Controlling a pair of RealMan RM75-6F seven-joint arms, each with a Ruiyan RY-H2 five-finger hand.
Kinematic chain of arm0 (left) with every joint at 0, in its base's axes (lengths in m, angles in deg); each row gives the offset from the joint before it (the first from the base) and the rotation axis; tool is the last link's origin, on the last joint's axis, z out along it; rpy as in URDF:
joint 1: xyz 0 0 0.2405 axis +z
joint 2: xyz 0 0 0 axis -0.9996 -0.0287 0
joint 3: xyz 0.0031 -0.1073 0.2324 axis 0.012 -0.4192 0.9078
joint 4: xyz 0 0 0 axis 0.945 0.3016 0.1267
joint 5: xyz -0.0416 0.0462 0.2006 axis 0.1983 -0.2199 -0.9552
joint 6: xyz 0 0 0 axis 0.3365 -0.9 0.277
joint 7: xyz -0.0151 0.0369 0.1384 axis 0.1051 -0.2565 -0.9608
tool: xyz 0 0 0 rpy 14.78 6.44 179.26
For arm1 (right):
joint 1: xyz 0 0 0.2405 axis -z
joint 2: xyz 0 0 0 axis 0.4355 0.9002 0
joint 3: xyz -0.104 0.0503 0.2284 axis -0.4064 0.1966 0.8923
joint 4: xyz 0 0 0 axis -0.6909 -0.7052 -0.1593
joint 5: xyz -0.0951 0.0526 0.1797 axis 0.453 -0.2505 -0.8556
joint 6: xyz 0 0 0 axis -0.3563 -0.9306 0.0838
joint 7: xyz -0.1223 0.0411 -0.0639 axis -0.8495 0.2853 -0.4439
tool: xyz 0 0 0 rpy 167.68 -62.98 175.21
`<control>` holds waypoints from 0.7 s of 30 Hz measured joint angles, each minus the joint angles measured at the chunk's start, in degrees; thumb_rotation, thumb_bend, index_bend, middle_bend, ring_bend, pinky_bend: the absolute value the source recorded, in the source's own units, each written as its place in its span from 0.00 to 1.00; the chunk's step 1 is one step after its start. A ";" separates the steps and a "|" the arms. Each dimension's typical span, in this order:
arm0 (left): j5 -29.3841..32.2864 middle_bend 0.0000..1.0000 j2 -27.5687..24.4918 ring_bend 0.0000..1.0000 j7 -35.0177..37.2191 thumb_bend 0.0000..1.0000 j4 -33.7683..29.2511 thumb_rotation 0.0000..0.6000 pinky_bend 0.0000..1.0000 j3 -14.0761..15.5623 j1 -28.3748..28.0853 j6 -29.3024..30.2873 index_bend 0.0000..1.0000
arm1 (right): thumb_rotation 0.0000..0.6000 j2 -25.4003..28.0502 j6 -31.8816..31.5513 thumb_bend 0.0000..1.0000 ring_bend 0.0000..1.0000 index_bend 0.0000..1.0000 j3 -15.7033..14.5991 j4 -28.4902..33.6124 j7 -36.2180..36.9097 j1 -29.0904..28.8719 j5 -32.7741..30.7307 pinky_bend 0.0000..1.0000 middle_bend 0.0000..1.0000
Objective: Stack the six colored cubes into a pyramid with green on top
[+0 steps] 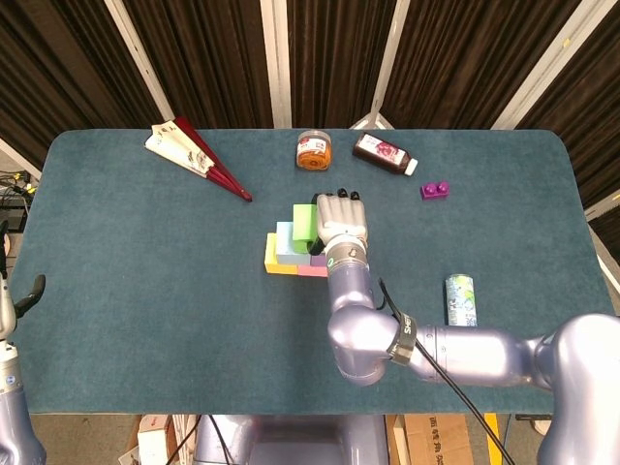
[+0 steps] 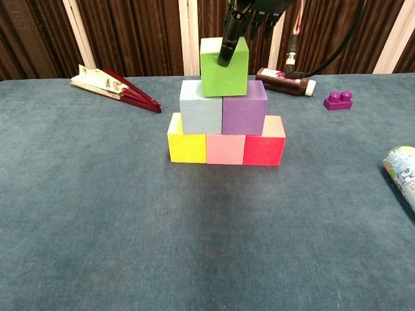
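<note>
Six cubes form a pyramid at the table's middle. Yellow [image 2: 187, 146], pink [image 2: 225, 149] and red [image 2: 264, 148] cubes make the bottom row. A light blue cube [image 2: 201, 107] and a purple cube [image 2: 244, 107] lie on them. The green cube [image 2: 224, 66] [image 1: 305, 223] is on top, centred over those two. My right hand [image 1: 341, 221] [image 2: 249, 13] comes down from above and holds the green cube, thumb on its front face and the other fingers behind it. My left hand [image 1: 29, 289] shows only as a dark sliver at the table's left edge, far from the cubes.
A folded red fan [image 1: 199, 155] lies at the back left. An orange jar [image 1: 313, 150] and a dark bottle [image 1: 384, 153] stand behind the pyramid. A purple toy brick [image 1: 435, 190] sits at the back right, and a can [image 1: 461, 298] lies on its side at the right.
</note>
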 measured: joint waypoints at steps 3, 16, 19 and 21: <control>-0.01 0.02 0.03 0.00 -0.02 0.31 0.03 1.00 0.00 0.01 -0.02 -0.03 0.09 | 1.00 0.06 -0.07 0.35 0.03 0.23 -0.02 0.17 0.05 -0.04 0.00 0.00 0.20; -0.05 0.02 0.02 0.00 -0.07 0.31 -0.03 1.00 0.00 0.01 0.02 0.06 0.09 | 1.00 -0.01 0.27 0.35 0.02 0.19 -0.20 0.15 0.66 0.12 -0.08 0.00 0.19; 0.00 0.02 0.04 0.00 -0.06 0.31 -0.01 1.00 0.00 -0.05 0.02 0.09 0.09 | 1.00 -0.01 0.45 0.35 0.02 0.17 -0.15 0.10 0.91 0.20 0.00 0.00 0.18; 0.02 0.02 0.05 0.00 -0.07 0.31 0.00 1.00 0.00 -0.05 0.02 0.07 0.09 | 1.00 0.05 0.56 0.35 0.01 0.17 -0.16 0.18 0.90 0.24 -0.07 0.00 0.18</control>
